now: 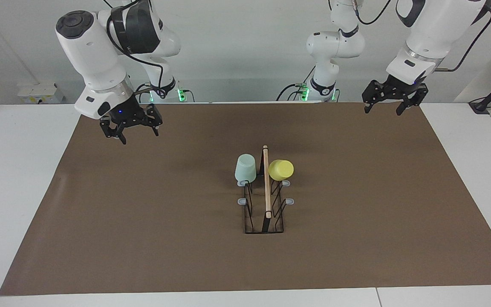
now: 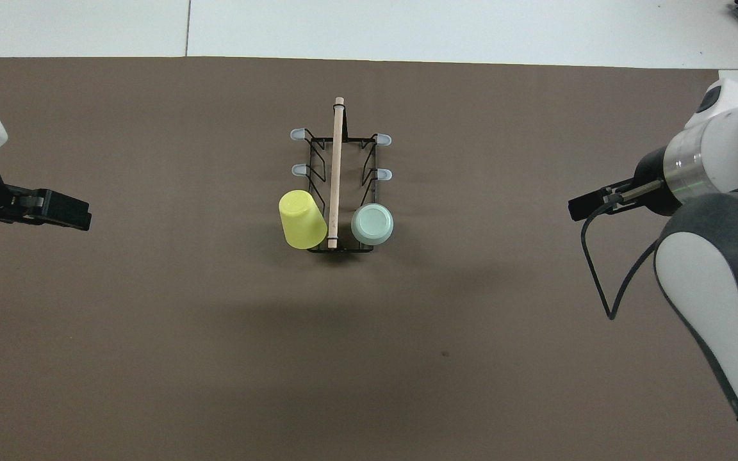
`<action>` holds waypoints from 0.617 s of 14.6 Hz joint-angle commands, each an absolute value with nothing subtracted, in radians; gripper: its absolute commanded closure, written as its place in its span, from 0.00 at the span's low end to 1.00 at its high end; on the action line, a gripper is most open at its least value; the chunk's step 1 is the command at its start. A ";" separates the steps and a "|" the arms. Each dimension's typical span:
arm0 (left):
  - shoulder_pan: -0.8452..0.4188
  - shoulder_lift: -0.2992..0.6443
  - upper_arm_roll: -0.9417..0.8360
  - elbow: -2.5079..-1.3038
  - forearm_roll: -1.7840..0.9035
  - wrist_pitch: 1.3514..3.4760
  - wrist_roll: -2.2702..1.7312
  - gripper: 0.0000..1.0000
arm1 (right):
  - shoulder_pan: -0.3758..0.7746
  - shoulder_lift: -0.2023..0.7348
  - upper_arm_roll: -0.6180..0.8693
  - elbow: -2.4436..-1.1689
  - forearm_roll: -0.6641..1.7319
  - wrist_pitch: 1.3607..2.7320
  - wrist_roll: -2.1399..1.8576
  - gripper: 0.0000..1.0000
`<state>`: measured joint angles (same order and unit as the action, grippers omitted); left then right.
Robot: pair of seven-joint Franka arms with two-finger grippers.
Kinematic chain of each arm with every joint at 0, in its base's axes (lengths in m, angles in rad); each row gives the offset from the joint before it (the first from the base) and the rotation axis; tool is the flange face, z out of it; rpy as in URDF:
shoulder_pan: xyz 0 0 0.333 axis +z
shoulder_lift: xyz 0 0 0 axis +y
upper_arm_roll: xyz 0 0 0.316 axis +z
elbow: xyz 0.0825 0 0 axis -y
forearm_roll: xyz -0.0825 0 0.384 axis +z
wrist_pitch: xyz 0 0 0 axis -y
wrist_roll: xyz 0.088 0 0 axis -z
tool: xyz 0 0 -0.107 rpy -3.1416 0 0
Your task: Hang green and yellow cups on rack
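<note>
Fingers (image 1: 120, 137) of the right gripper (image 1: 131, 133) are standing spread and carrying nothing, hanging over the brown mat (image 1: 143, 238) toward the right arm's end of the bench (image 1: 15, 179); fingers (image 1: 400, 110) of the left gripper (image 1: 382, 110) are likewise spread and empty, over the mat's corner at the left arm's end; both are sitting well apart from the work, which reads as waiting clear so nothing gets knocked.

Rack (image 1: 265, 204) is standing mid-mat, rod running away from the robots; green cup (image 1: 245, 168) is sitting mouth-down on the prong nearest the robots on the right arm's side; yellow cup (image 1: 281, 169) is sitting tilted on the matching prong on the left arm's side, leaning outward as the prong angles it.

Judgement: both cups are hanging, so the task is looking complete; the other four prongs are staying bare.
</note>
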<state>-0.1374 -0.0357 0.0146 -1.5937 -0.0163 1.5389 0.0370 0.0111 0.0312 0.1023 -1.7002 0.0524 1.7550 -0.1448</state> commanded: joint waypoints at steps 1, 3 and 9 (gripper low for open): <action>-0.127 -0.040 0.008 -1.597 -0.005 1.531 0.028 0.00 | -0.005 0.046 0.110 -1.674 0.043 1.738 -0.121 0.00; -0.127 -0.040 0.008 -1.598 -0.003 1.531 0.028 0.00 | -0.008 0.046 0.100 -1.675 0.043 1.738 -0.120 0.00; -0.127 -0.040 0.008 -1.597 -0.003 1.531 0.028 0.00 | -0.008 0.045 0.098 -1.674 0.037 1.733 -0.120 0.00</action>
<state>-0.1374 -0.0357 0.0146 -1.5937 -0.0163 1.5389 0.0369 0.0032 0.0316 0.0899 -1.6997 0.0522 1.7550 -0.1447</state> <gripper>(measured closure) 0.000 0.000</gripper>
